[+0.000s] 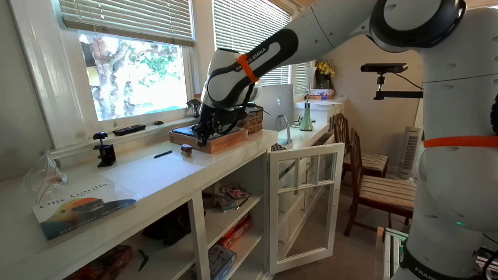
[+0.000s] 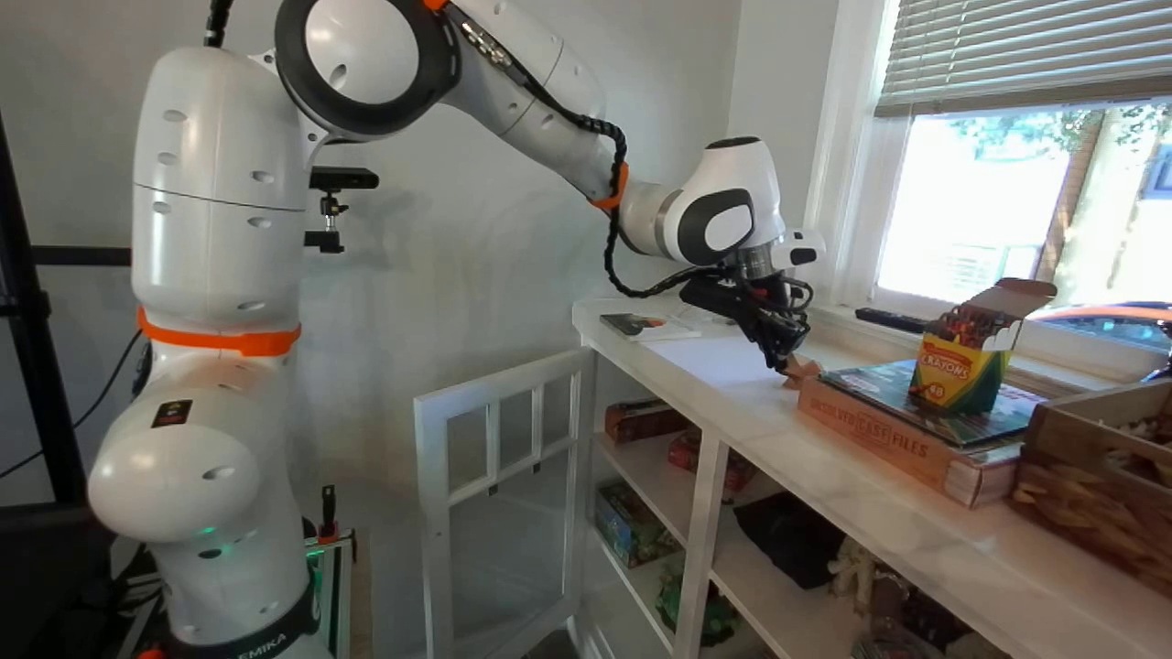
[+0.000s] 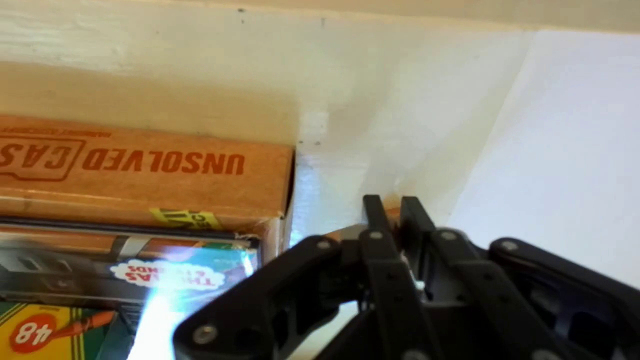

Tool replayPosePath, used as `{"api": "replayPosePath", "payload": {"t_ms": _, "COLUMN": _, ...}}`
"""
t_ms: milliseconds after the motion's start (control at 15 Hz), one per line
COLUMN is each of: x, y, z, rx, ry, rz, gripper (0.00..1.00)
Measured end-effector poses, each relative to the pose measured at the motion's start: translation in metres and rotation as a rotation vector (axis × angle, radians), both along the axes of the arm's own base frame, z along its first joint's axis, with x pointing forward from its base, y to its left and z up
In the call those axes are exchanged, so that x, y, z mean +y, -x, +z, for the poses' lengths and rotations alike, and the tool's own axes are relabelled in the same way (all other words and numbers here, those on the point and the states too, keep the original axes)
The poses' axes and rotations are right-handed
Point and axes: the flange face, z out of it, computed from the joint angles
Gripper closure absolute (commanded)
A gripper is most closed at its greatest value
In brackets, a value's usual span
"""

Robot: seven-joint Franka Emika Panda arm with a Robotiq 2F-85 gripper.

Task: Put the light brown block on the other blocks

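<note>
the block [image 1: 186,150] sits on the tabletop [image 2: 760,389] between the paper [image 1: 151,175] and the end of the box [image 3: 125,170], probably the light brown one. the other blocks cannot be made out. the jaws slope down close to the block, just past the box end, presumably to keep clear of the box. in the wrist view they stand nearly together, a narrow gap between, suited to a small part; whether anything is gripped cannot be told. verify grip before lifting.
</note>
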Motion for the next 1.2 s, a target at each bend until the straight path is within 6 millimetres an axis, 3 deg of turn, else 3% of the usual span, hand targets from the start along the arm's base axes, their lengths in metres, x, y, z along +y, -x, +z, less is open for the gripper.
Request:
{"api": "replayPosePath", "payload": {"t_ms": 400, "x": 0.001, "y": 0.002, "z": 0.020, "rx": -0.047, "ry": 0.017, "rz": 0.037, "gripper": 0.97}}
{"api": "replayPosePath", "payload": {"t_ms": 1200, "x": 0.021, "y": 0.000, "z": 0.024, "rx": -0.093, "ry": 0.068, "rz": 0.168, "gripper": 0.97}}
